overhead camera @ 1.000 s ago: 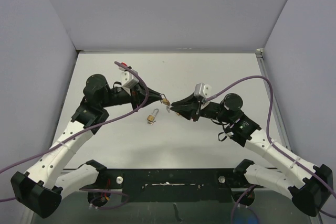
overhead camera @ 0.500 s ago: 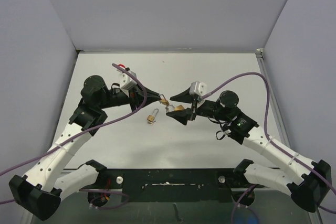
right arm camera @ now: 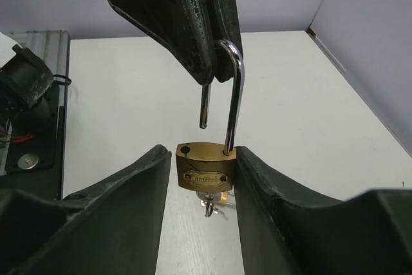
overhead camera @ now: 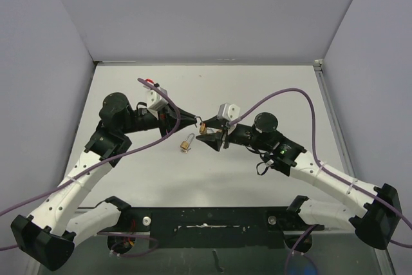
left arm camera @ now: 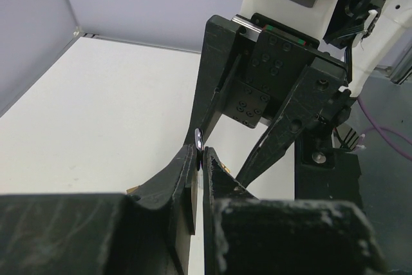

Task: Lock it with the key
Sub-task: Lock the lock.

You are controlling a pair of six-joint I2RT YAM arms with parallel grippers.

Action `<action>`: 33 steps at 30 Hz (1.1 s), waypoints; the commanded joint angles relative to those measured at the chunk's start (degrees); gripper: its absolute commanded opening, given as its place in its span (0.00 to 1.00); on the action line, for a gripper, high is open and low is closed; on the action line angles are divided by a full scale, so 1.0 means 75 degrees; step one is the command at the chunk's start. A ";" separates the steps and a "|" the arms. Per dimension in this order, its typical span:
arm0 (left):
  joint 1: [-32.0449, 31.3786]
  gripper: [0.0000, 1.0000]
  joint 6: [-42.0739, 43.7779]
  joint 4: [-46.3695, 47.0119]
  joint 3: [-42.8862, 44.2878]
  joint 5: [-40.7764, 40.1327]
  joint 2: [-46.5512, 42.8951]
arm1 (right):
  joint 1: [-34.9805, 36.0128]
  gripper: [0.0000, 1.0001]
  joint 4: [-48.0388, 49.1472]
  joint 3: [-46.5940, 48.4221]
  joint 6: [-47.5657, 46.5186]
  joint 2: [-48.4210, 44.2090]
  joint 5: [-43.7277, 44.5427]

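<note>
Padlock (right arm camera: 205, 167) now inside right end effector (right arm camera: 201, 159)

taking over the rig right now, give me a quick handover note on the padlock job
The left gripper is shut, pinching the top of the shackle, so the padlock hangs above the table.
The right gripper has its fingers part open at both sides of the brass body.
The key seems to be with another padlock on the table, partly hidden.
A small brass and silver padlock lies on the table.
Done: padlock lifted, held by the left arm.
Left: the shackle is open, free leg out of the body. Press it in, then probably turn the key.
</note>
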 commanded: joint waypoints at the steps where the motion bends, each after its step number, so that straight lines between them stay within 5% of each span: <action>1: -0.0019 0.00 0.0024 0.0355 0.0285 0.0019 -0.0227 | 0.0065 0.43 0.0441 0.0255 -0.0192 -0.0023 0.0298; 9: -0.0019 0.00 -0.0035 0.0458 0.0284 0.0301 -0.0207 | 0.0056 0.56 0.0362 0.0208 -0.0288 -0.0213 0.0356; 15: -0.0017 0.00 -0.0130 0.0569 0.0285 0.0423 -0.0172 | 0.0055 0.53 0.0328 0.0226 -0.0294 -0.0186 0.0354; 22: -0.0019 0.00 -0.0204 0.0653 0.0267 0.0520 -0.0128 | 0.0056 0.31 0.0382 0.0278 -0.0264 -0.0091 0.0301; 28: -0.0019 0.00 -0.0231 0.0685 0.0285 0.0569 -0.0024 | 0.0056 0.28 0.0436 0.0313 -0.0249 -0.0017 0.0232; 31: -0.0019 0.00 -0.0242 0.0687 0.0279 0.0578 0.0015 | 0.0056 0.02 0.0467 0.0330 -0.0232 0.0005 0.0235; 33: -0.0019 0.00 -0.0240 0.0692 0.0279 0.0585 0.0032 | 0.0055 0.00 0.0495 0.0339 -0.0216 0.0015 0.0241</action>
